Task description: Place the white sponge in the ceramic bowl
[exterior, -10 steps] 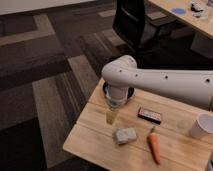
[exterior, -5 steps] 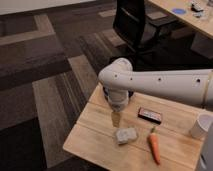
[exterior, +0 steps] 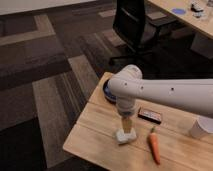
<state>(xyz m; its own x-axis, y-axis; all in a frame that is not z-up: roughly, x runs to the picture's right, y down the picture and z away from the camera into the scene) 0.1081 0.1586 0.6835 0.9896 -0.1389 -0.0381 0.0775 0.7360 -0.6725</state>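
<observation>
The gripper (exterior: 127, 128) is positioned right over the white sponge (exterior: 124, 136), near the ceramic bowl's (exterior: 106, 92) front side. Whether the sponge is grasped cannot be told.

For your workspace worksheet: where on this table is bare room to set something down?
Bare wood: left of the white sponge, in front of the ceramic bowl; between carrot and white cup. Crowded: the middle, gripper over the sponge, near the black box.

1. Wooden table (exterior: 94, 131) carries the white sponge (exterior: 126, 135) near its front edge
2. Ceramic bowl (exterior: 107, 93) behind; black box (exterior: 150, 115), carrot (exterior: 154, 145), white cup (exterior: 201, 128) rightward
3. Gripper (exterior: 127, 125) directly over the sponge
</observation>
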